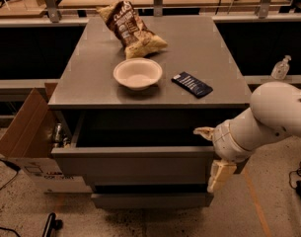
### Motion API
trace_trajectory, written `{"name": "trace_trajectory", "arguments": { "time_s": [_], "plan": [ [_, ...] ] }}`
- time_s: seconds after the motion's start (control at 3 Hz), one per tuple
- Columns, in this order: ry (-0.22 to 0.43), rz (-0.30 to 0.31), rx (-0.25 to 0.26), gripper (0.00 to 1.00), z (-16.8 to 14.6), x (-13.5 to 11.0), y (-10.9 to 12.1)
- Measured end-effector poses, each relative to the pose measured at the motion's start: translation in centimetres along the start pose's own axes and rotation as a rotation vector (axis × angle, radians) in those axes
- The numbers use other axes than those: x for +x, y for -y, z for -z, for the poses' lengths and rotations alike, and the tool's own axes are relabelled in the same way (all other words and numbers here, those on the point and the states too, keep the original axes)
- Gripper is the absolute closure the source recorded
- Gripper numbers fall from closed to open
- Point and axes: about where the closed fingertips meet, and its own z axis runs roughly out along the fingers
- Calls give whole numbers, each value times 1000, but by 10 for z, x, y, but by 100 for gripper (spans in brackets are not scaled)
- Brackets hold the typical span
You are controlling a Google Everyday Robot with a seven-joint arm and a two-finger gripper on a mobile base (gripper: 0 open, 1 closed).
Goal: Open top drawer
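The top drawer of the grey cabinet stands pulled out toward me, its flat handleless front well forward of the cabinet top and its dark inside showing. My gripper is at the right end of that front panel. One pale finger reaches over the rim into the drawer and the other hangs down in front of the panel, so the fingers stand apart astride the panel. The white arm comes in from the right.
On the cabinet top lie a white bowl, a chip bag and a dark blue packet. A lower drawer front shows beneath. An open cardboard box stands at the left; a sanitizer bottle at the right.
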Motion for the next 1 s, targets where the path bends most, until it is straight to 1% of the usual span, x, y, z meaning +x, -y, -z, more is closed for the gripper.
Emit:
{"name": "trace_trajectory", "arguments": {
  "time_s": [0.33, 0.67, 1.0],
  "plan": [
    [32, 8, -26, 12, 10, -10, -13],
    [46, 14, -67, 13, 9, -15, -12],
    [30, 13, -114, 15, -5, -16, -6]
  ]
}}
